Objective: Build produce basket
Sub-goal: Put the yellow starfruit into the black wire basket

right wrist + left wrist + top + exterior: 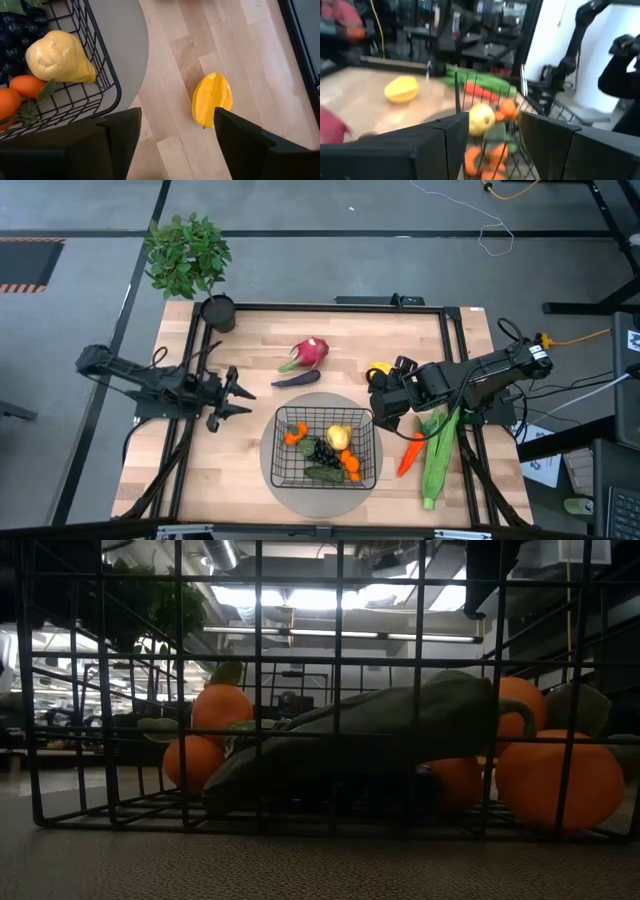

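Observation:
The black wire basket (325, 446) stands on a grey round mat and holds a yellow pear-like fruit (59, 56), dark grapes (322, 450), orange fruits (222, 710) and a green cucumber (380, 730). On the wood lie a pink dragon fruit (310, 352), a purple eggplant (295, 379), a yellow star fruit (212, 99), an orange carrot (411, 452) and a long green husk (438, 455). My left gripper (238, 400) is open, left of the basket and pointing at it. My right gripper (383, 412) is open above the wood, between basket and star fruit.
A leafy plant (188, 252) and a small black pot (217, 312) stand at the table's far left corner. Black frame rails (300, 307) run along the table's edges. Bare wood lies between the left gripper and the basket's mat (272, 478).

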Robot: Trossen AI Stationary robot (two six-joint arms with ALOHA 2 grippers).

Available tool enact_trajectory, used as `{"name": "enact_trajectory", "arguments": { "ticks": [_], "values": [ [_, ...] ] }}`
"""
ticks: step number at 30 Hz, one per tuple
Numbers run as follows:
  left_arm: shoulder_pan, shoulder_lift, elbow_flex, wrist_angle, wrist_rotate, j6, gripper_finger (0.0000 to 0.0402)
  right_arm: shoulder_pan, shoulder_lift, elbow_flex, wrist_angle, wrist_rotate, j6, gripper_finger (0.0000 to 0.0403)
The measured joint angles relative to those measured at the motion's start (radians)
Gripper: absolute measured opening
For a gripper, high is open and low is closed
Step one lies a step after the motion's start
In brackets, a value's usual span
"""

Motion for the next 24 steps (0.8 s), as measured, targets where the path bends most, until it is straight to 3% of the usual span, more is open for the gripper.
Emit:
{"name": "enact_trajectory", "arguments": {
  "ticks": [10, 24],
  "values": [
    [0.095, -0.191, 0.001, -0.257, 0.025, -0.032, 0.017, 0.0, 0.0, 0.0, -0.001, 0.0, -0.019, 0.0237],
    [0.124, -0.168, 0.011, -0.293, 0.049, -0.032, 0.017, 0.0, 0.0, 0.0, 0.0, -0.003, -0.018, 0.0237]
  ]
}}
